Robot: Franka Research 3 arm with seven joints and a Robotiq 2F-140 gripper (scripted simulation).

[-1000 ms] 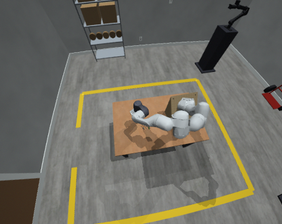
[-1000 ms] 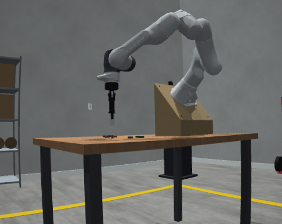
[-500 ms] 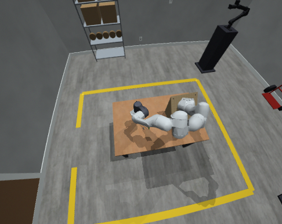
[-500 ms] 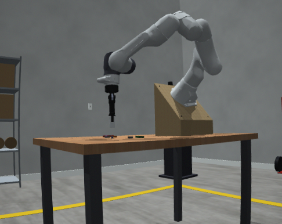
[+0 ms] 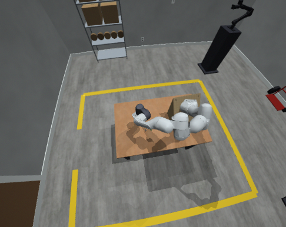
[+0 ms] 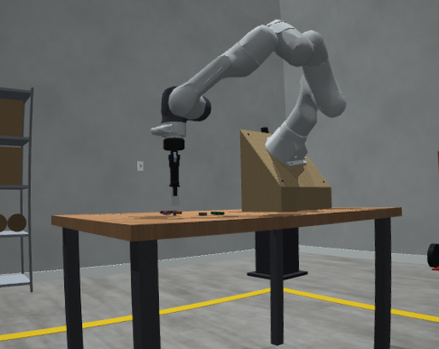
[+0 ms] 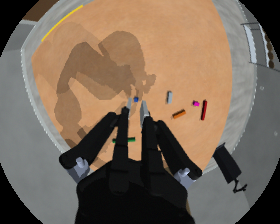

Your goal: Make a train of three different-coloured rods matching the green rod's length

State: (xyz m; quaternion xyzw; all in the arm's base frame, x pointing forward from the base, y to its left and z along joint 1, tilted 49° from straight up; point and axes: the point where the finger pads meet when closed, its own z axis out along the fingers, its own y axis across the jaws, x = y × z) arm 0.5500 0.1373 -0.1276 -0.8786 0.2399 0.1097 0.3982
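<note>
My gripper (image 7: 136, 104) hangs upright a short way above the table, over the left group of rods; it also shows in the exterior view (image 6: 174, 199). Its fingers are partly open with nothing between them. In the wrist view a small blue rod (image 7: 135, 100) lies on the table just past the fingertips. The green rod (image 7: 131, 139) lies under the fingers, partly hidden. To the right lie a grey rod (image 7: 168, 96), an orange rod (image 7: 179, 113), a magenta rod (image 7: 195, 103) and a red rod (image 7: 204, 110), all apart from each other.
A wooden wedge-shaped mount (image 6: 278, 174) carries the arm's base at the back right of the table. In the exterior view the rods are small flat marks (image 6: 171, 212) (image 6: 217, 212) on the table top. The table edge lies near on the left.
</note>
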